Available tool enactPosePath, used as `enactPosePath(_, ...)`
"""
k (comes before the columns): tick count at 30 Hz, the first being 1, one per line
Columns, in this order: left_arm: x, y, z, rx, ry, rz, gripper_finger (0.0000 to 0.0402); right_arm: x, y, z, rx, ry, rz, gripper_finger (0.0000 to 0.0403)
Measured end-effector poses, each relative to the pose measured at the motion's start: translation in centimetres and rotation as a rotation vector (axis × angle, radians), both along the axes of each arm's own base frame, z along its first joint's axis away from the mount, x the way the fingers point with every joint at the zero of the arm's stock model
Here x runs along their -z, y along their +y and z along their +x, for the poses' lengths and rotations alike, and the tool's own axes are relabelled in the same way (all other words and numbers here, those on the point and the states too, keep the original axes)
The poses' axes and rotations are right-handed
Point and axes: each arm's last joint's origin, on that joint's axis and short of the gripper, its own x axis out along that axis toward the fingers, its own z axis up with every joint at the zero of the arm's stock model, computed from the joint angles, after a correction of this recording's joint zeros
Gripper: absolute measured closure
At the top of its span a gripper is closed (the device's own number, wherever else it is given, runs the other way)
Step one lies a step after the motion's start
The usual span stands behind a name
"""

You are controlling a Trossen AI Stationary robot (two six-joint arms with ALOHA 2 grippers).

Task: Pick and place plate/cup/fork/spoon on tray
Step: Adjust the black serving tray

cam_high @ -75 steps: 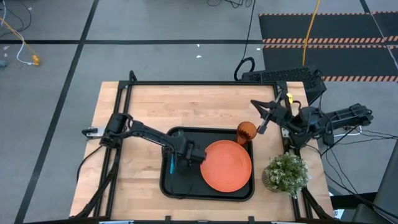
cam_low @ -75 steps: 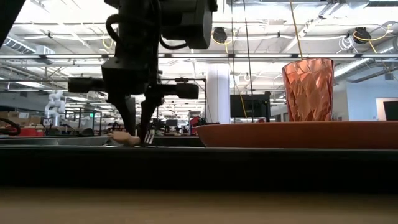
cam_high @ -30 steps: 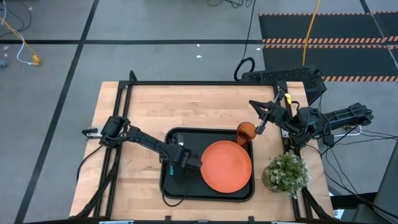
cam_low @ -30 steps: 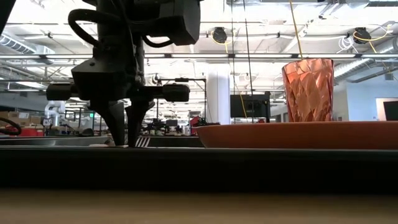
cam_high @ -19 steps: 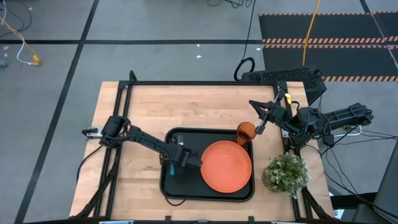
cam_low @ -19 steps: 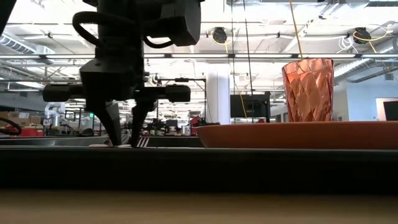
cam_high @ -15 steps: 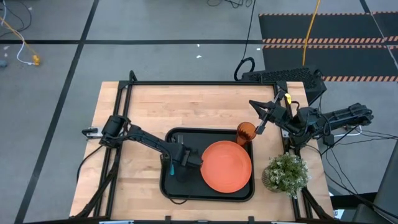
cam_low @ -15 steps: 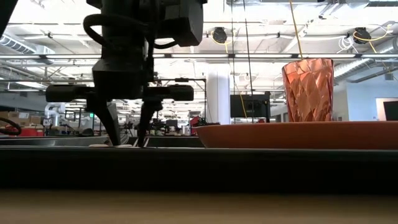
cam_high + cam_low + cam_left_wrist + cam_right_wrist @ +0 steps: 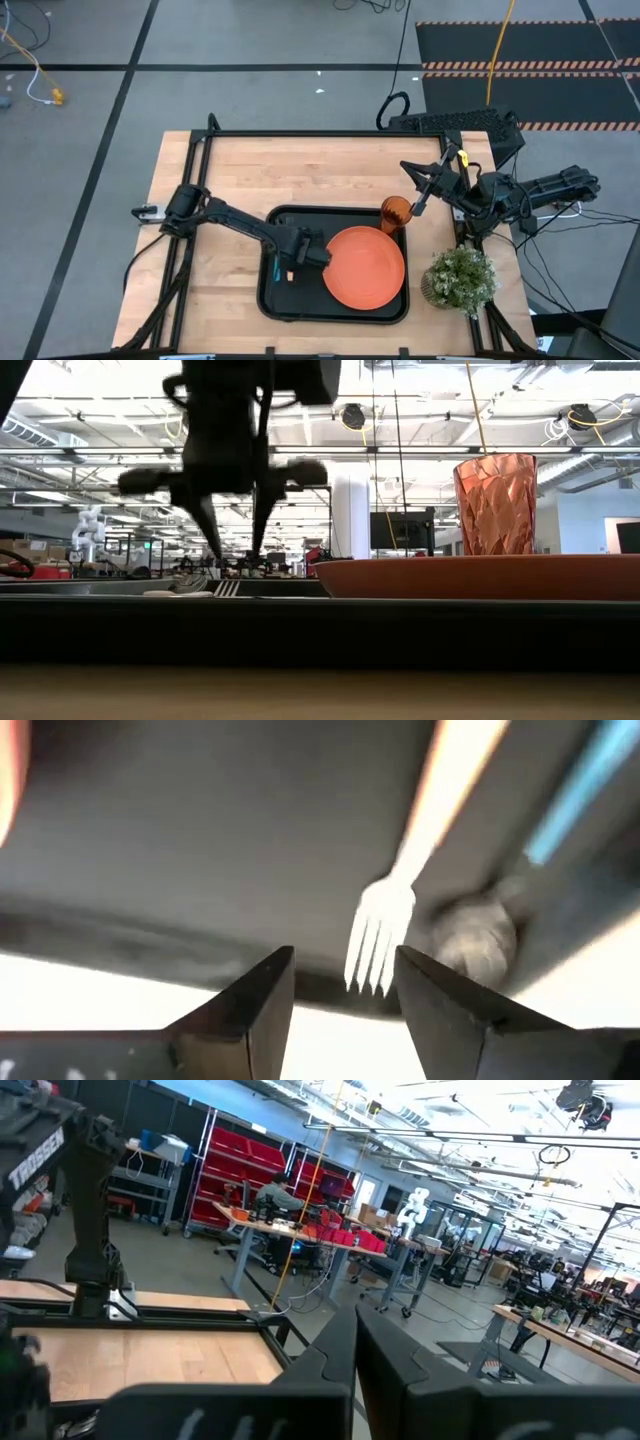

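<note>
Raised off the fork point(image 9: 385, 925) since the earlier frame, the left gripper point(image 9: 236, 548) hangs directly above it, jaws apart and empty, apparently parallel to its handle.

In your left wrist view, the fork point(image 9: 385, 925) and spoon point(image 9: 478, 935) are blurring, handles running off frame. From above, the left tool point(image 9: 292, 262) is hiding the fork.
</note>
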Motion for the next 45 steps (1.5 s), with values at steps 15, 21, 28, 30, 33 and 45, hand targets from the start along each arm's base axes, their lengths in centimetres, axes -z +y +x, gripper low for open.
enactPosePath(15, -4.8, 5.7, -2.1, -0.432, -0.067, -0.059, 0.0235, 0.1, 0.0, 0.1, 0.0, 0.004, -0.001, 0.0403)
enactPosePath(21, -2.3, 6.7, -3.6, -0.477, 0.049, -0.065, 0.0259, 0.1, 0.0, 0.1, 0.0, 0.006, -0.001, 0.0403)
enactPosePath(28, 1.0, 7.4, -6.0, -0.483, 0.192, -0.049, 0.0281, 0.1, 0.0, 0.1, 0.0, 0.006, -0.001, 0.0403)
enactPosePath(30, 1.6, 7.4, -6.3, -0.483, 0.202, -0.047, 0.0284, 0.1, 0.0, 0.1, 0.0, 0.006, -0.001, 0.0403)
enactPosePath(33, 2.0, 7.4, -6.5, -0.483, 0.202, -0.049, 0.0284, 0.1, 0.0, 0.1, 0.0, 0.006, -0.001, 0.0403)
enactPosePath(45, 2.2, 7.4, -6.1, -0.48, 0.154, -0.064, 0.0284, 0.1, 0.0, 0.1, 0.0, 0.006, -0.001, 0.0403)
